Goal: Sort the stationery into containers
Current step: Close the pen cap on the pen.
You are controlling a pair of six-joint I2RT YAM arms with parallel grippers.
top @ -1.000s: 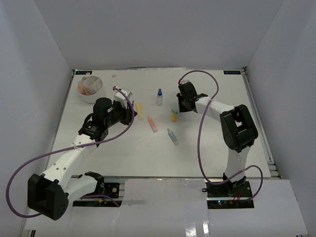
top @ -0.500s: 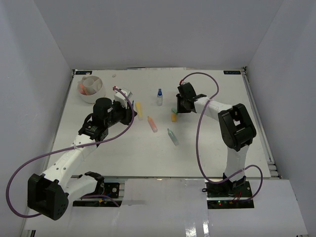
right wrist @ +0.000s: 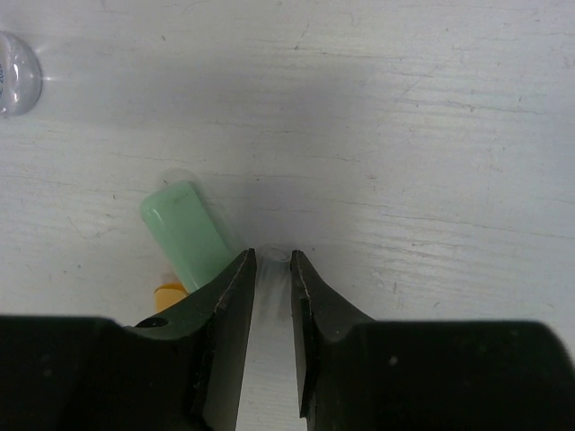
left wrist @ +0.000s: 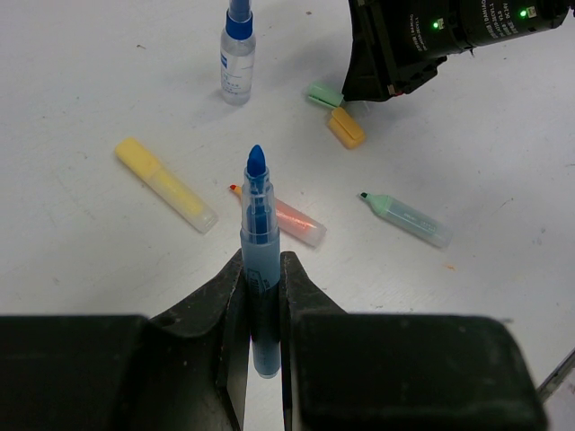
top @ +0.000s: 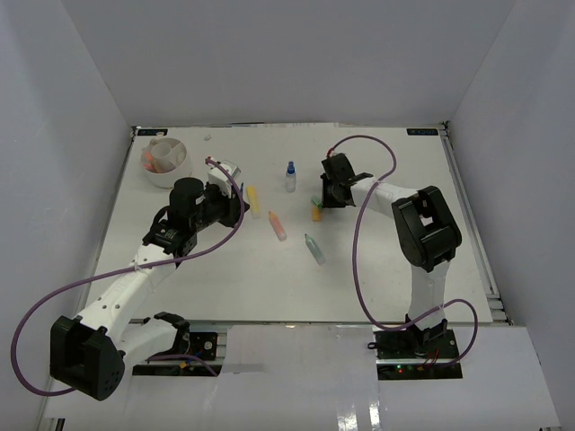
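From where I stand, the left gripper (left wrist: 262, 269) is pinching a blue marker (left wrist: 257, 211) across its barrel, jaws pressed tight on it and the tip pointing away. It is lifted off the table (top: 269, 287), presumably so it can travel to the white tub (top: 184, 166) at the far left, which already has a few orange and pink pieces in one compartment. The right gripper (right wrist: 272, 269) is down at the table surface with its jaws drawn close, leaving only a narrow slot. Something clear and rounded sits at the mouth of that slot, but I cannot tell what it is or whether it is actually gripped. A short green block (right wrist: 184, 235) lies just beside the left finger, with an orange block (right wrist: 167, 292) peeking out below it, so that arm looks to be picking among that small cluster. Loose on the table between the arms lie a yellow highlighter (left wrist: 166, 184), an orange highlighter (left wrist: 287, 217), a green marker (left wrist: 409, 220) and a blue-capped bottle (left wrist: 237, 58) standing upright, all unsorted.
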